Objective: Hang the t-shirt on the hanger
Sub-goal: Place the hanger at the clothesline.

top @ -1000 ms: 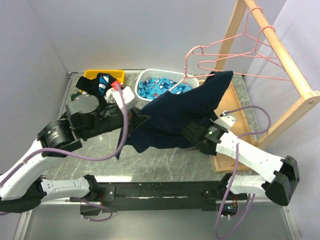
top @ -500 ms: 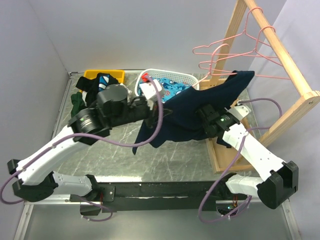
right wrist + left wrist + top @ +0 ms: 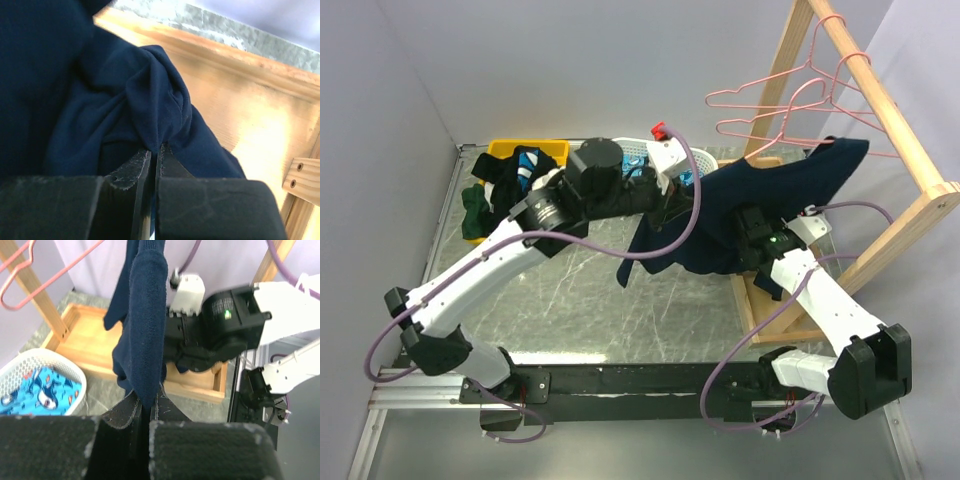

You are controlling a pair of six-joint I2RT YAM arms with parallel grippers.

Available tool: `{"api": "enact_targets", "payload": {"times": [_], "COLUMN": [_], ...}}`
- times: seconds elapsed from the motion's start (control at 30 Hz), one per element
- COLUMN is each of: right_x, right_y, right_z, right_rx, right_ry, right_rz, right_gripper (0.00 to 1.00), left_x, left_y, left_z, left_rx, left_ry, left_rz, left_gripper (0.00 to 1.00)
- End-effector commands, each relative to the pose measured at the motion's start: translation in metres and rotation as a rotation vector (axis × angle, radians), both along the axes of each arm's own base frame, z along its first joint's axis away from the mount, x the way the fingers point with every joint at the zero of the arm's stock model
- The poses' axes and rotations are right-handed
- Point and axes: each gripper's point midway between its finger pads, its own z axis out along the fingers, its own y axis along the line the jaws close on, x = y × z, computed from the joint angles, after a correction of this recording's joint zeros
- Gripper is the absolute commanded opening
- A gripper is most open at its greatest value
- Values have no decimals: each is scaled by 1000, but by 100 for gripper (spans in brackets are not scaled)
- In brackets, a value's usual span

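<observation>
The dark navy t-shirt (image 3: 760, 195) hangs in the air between my two grippers, stretched from the middle of the table up toward the wooden rack. My left gripper (image 3: 670, 205) is shut on one edge of it; in the left wrist view the cloth (image 3: 145, 325) rises from the closed gripper (image 3: 148, 399). My right gripper (image 3: 752, 232) is shut on a bunched fold (image 3: 150, 110), pinched at the gripper (image 3: 154, 150). Pink wire hangers (image 3: 790, 110) hang on the rack's rail just above and behind the shirt's upper end. One pink hanger shows in the left wrist view (image 3: 30, 277).
The wooden rack (image 3: 880, 110) stands at the right on a wooden base tray (image 3: 200, 382). A white basket with whale-print fabric (image 3: 40, 387) sits behind the left arm. A yellow bin and a heap of dark clothes (image 3: 505, 175) lie at the back left.
Both grippers have carried the t-shirt right toward the rack. Its upper end now reaches beside the hangers. The left arm has stretched across the table.
</observation>
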Motion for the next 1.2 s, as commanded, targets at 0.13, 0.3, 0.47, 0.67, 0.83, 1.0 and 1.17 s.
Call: {"api": "enact_targets", "payload": {"times": [0.13,0.3,0.47,0.67,0.83,1.0,1.17], "right_x": [3,4,7,5,5,5,5], "right_y": [-5,-5,3,14,29,37,50], "right_z": [-2,-6,-9,-5,1,5,5], "right_rx": [51,62,84,116,141,155,167], "right_ry": [-82,-64,-31,-33,-63,-68,-68], "right_rz": [-30,-26,43,108,177,206,264], "right_gripper": [2,20,51,76,86,94,100], "left_x": [1,7,19,27,29,32,31], "left_y": [-26,-44,-61,-68,-74,-84,-97], "left_z": [62,64,50,51,54,54,53], "left_rx": [-155,-161,-135,-135,-145,-157,-171], "left_ry": [-150,-161,-151,-167,-173,-161,-156], "left_rz": [-157,-197,-200,-194,-201,-213,-234], "left_gripper": [1,1,1,1,1,1,1]}}
